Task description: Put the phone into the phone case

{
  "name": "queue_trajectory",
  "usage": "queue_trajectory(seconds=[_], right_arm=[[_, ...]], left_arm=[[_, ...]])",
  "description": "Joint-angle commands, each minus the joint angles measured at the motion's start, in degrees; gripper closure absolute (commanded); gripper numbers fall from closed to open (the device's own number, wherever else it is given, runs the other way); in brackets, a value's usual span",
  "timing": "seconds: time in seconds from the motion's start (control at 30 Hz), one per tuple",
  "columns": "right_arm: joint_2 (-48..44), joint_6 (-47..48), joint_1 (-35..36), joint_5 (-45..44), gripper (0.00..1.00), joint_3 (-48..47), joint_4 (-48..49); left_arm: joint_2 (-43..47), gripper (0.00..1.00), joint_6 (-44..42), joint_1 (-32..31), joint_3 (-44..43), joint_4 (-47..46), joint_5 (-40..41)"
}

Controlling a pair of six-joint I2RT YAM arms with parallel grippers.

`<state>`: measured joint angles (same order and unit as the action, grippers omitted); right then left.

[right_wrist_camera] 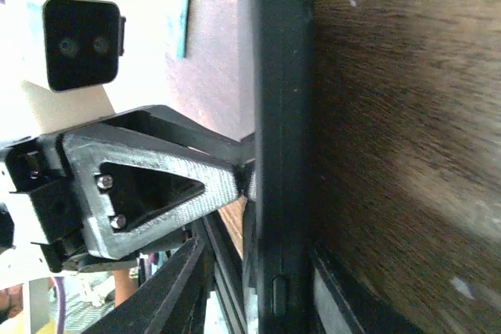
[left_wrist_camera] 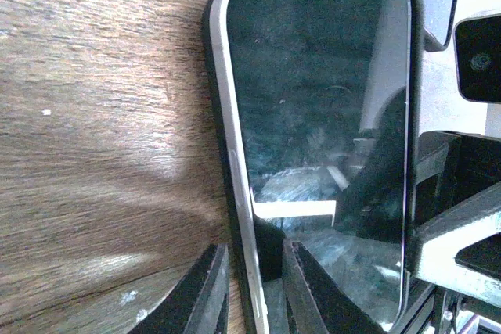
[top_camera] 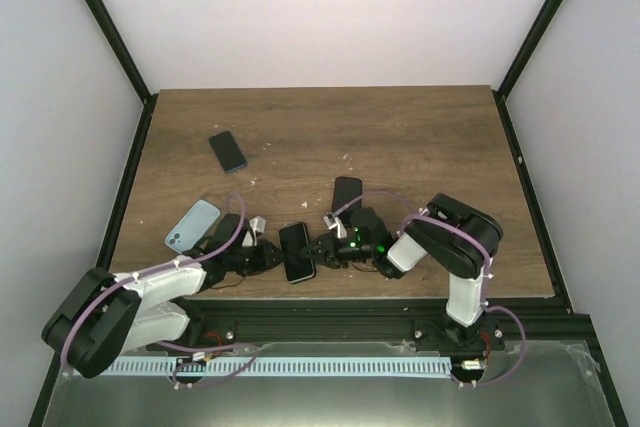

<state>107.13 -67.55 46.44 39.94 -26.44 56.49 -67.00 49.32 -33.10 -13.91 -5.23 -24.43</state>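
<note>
The phone (top_camera: 296, 252) lies screen up near the table's front edge, between my two grippers. Its screen (left_wrist_camera: 321, 99) sits inside the black phone case (left_wrist_camera: 211, 52), and a silver side edge shows along the left. My left gripper (left_wrist_camera: 254, 252) stands narrowly open astride that left edge, with one fingertip (left_wrist_camera: 301, 271) over the screen and the other over the wood. From the right, my right gripper (right_wrist_camera: 258, 249) reaches around the case (right_wrist_camera: 282, 76), seen edge-on. One finger (right_wrist_camera: 340, 295) lies against the case on the table side. The other finger stands a gap away.
A dark phone (top_camera: 227, 151) lies at the back left. A light blue case (top_camera: 191, 226) rests beside my left arm. A black phone-shaped item (top_camera: 346, 192) lies behind the right gripper. White specks dot the wood. The metal rail (top_camera: 330, 322) runs just in front.
</note>
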Motion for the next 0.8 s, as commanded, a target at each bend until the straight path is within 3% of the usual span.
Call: queue_trajectory(seconds=[0.0, 0.2, 0.5, 0.77], right_arm=[[-2.18, 3.16, 0.81, -1.29, 0.69, -1.60, -5.27], [-4.51, 3.41, 0.76, -1.39, 0.79, -0.29, -3.50], [-12.89, 3.46, -0.89, -1.21, 0.85, 2.88, -2.82], [-19.41, 0.51, -1.17, 0.29, 0.87, 4.82, 0.09]], left_arm=[[0.90, 0.77, -0.12, -0.20, 0.61, 1.99, -0.55], [3.02, 0.67, 2.46, -0.12, -1.35, 2.47, -6.07], [17.34, 0.40, 1.97, 2.09, -7.08, 12.08, -5.70], [26.37, 0.35, 2.04, 6.83, -9.66, 18.97, -7.50]])
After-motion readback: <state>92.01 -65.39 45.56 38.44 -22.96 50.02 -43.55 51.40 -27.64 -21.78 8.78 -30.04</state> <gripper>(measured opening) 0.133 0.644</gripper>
